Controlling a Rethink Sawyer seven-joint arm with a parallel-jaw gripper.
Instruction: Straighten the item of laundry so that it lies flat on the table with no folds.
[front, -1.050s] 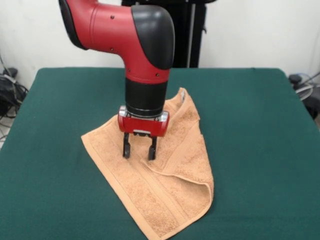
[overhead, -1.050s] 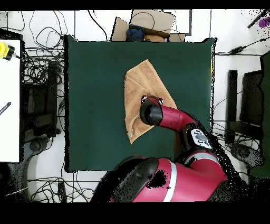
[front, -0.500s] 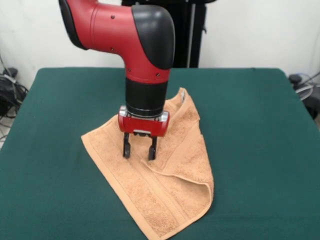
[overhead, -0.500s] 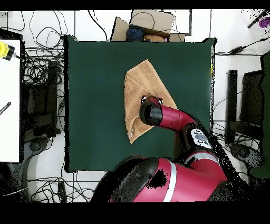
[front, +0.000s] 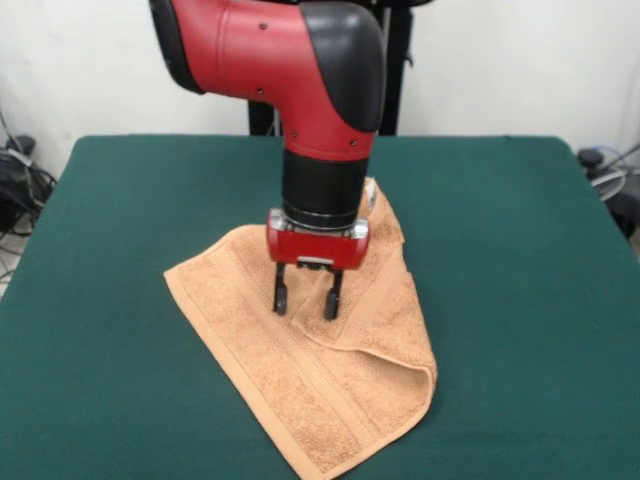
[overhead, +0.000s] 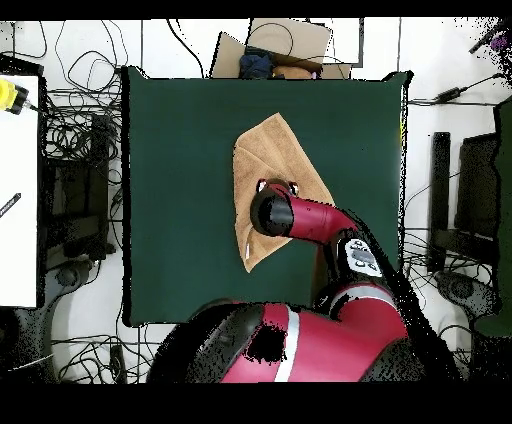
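So the gripper is pointing straight down over the middle of the towel, with its two black fingers spread apart and nothing between them — released, not pinching any cloth. From the front view the tips look like they're right at the towel's surface, but I can't tell whether they actually touch it.

That orange-tan towel sits around the center of the green bench, a bit toward the camera side in the front view, and it spreads out on every side of the gripper. It's not flat: the right-hand part in the front view is doubled over, with a rounded fold edge at the lower right corner and a top layer running up toward the corner behind the arm. Its left part lies single-layer, with the woven border bands showing as diagonal stripes.

As for orientation, the towel lies diamond-wise to the bench edges, corners pointing out rather than sides parallel. In the overhead view it reads as a long kite shape — the long axis runs roughly top to bottom of that picture, with one point toward the top edge and a narrower tail at the bottom, beside the arm's wrist. The arm covers much of the towel's middle from above, but part of the gripper itself shows there.
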